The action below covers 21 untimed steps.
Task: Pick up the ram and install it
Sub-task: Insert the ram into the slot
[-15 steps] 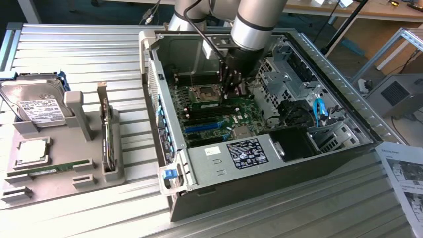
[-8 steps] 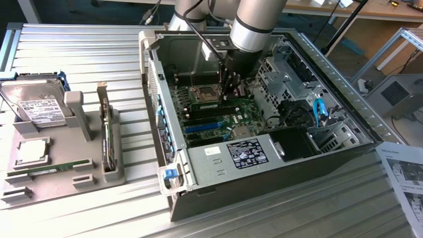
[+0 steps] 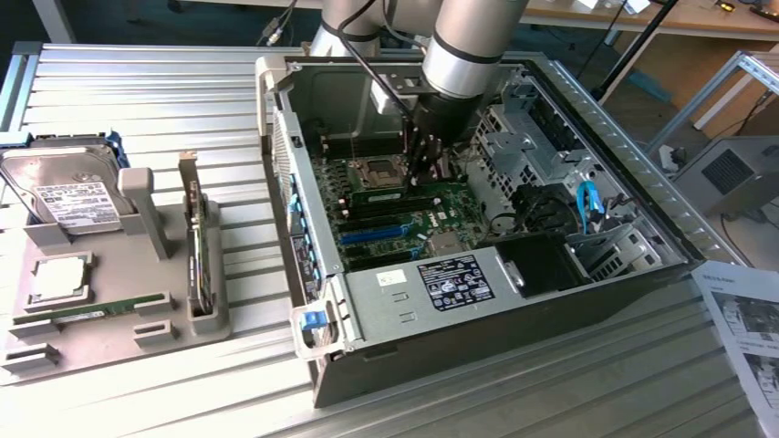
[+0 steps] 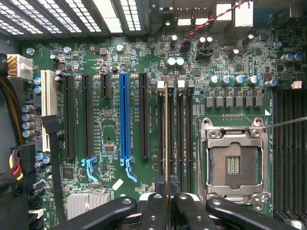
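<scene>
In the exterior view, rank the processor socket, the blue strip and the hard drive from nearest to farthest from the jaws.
1. Processor socket, on the motherboard beside the jaws gripping the ram.
2. Blue strip, inside the case, toward the exterior view's right.
3. Hard drive, outside the case, at the exterior view's left.

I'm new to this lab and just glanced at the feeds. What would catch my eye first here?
The arm's claw, deep inside the open computer case mid exterior view, grabs attention first. Through the wrist camera, the ram stands edge-on over the green motherboard near the empty processor socket, gripped by the claw. A grey tray with a hard drive sits at the exterior view's left.
</scene>
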Motion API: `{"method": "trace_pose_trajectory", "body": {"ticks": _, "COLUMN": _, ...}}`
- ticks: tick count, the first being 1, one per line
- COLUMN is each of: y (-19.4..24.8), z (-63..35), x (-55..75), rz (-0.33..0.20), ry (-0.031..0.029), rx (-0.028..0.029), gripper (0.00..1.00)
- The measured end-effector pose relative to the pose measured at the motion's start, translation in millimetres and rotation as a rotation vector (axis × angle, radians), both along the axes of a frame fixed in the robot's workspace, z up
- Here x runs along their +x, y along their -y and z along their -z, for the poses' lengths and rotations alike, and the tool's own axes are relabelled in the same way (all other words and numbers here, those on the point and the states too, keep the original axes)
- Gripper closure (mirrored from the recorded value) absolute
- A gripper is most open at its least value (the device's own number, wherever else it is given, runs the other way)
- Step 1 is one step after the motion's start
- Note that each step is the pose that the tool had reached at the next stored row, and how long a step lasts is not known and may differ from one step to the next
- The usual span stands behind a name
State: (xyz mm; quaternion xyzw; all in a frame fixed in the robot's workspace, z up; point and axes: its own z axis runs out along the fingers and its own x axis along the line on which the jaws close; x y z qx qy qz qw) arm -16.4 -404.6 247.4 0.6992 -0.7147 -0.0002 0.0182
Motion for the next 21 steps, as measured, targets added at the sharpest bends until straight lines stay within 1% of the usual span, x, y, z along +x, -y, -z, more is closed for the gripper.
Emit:
{"method": "trace_pose_trajectory", "body": {"ticks": 5, "y": 0.0, "z": 0.3, "x": 2.9, "rz": 0.000, "ry": 0.0000, "rx": 0.0000, "gripper": 0.88}}
{"method": "trace_pose_trajectory", "body": {"ticks": 21, "y": 0.4, "z": 0.7, "x": 0.8, "rz": 0.000, "ry": 0.0000, "rx": 0.0001, "gripper": 0.88}}
